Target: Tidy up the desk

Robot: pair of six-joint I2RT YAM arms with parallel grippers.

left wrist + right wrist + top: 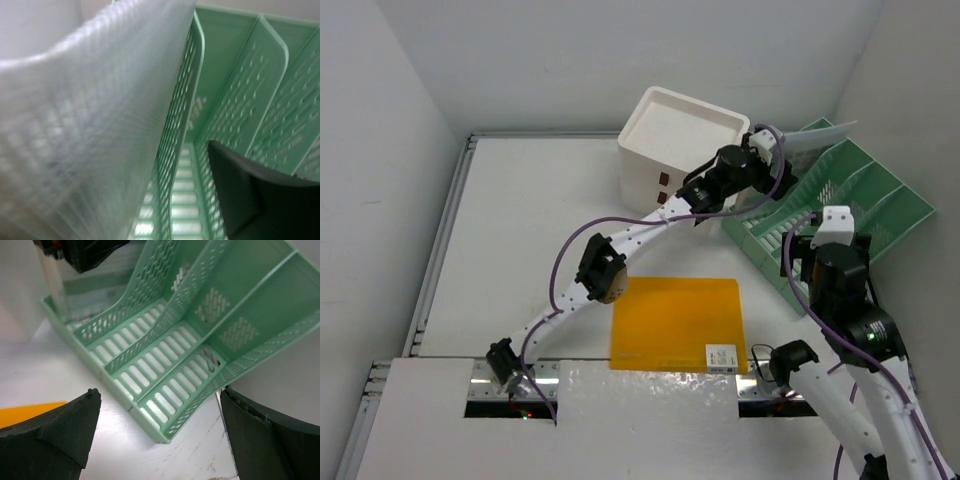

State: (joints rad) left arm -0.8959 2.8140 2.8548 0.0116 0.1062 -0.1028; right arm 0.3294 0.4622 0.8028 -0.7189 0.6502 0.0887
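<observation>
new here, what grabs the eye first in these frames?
The orange folder lies flat on the near middle of the white desk, the one bright patch. At far right, the left gripper reaches into the green file rack with a translucent sheet in its end slot beside the white drawer box. The right gripper hangs open at the rack's near edge.

One desk (520, 220), one green rack (865, 195), one white drawer box (670, 140), one orange folder (678, 320), one clear sheet (817, 137)
</observation>
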